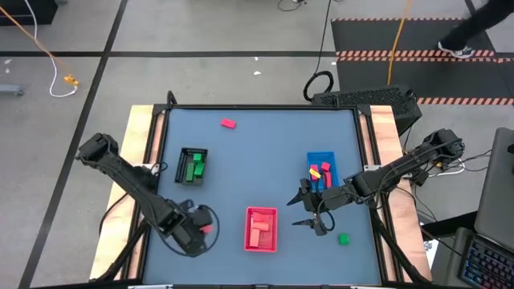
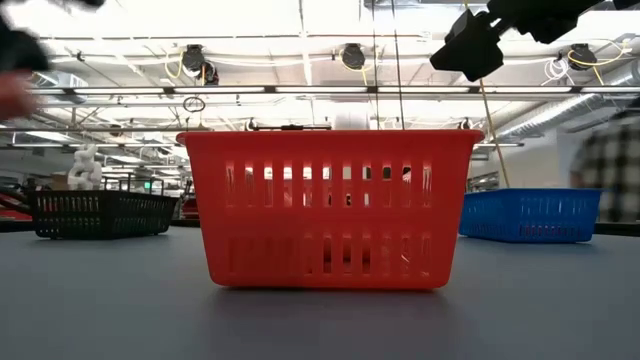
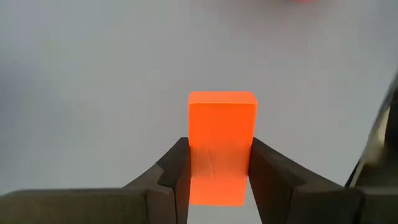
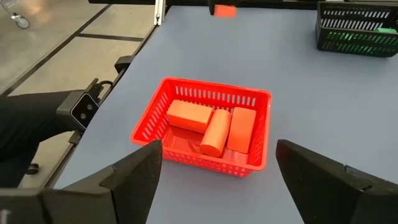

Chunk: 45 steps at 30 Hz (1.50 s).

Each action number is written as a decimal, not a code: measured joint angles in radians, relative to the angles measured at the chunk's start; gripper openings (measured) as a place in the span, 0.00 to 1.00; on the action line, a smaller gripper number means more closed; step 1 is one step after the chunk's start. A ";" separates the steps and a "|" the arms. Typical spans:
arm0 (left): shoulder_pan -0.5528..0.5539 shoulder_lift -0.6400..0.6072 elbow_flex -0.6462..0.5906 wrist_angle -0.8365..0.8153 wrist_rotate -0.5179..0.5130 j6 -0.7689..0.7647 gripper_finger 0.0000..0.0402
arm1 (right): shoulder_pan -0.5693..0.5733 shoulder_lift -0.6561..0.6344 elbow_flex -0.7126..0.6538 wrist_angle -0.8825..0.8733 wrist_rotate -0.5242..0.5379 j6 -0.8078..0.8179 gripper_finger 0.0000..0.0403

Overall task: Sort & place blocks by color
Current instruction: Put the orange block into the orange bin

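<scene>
One small salmon-orange plastic block (image 3: 221, 146) sits pinched between the two dark fingers of the left claw (image 1: 206, 229), narrowed onto its sides, above the grey bench (image 1: 265, 152) at about seven o'clock, just beside the red slotted plastic tray (image 1: 261, 229) at six o'clock holding three orange pieces (image 4: 214, 127). Out from there, the right claw (image 1: 309, 213) hangs spread wide and empty between that red tray and the blue tray (image 1: 323, 170) at two o'clock, with a small green block (image 1: 344, 239) lying loose near five, a magenta-red block (image 1: 228, 124) near twelve and the black tray (image 1: 193, 165) of green pieces at nine.
</scene>
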 joint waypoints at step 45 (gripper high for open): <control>0.255 0.374 0.404 0.289 -0.120 0.582 0.31 | -0.007 -0.143 0.000 -0.449 0.026 0.153 0.76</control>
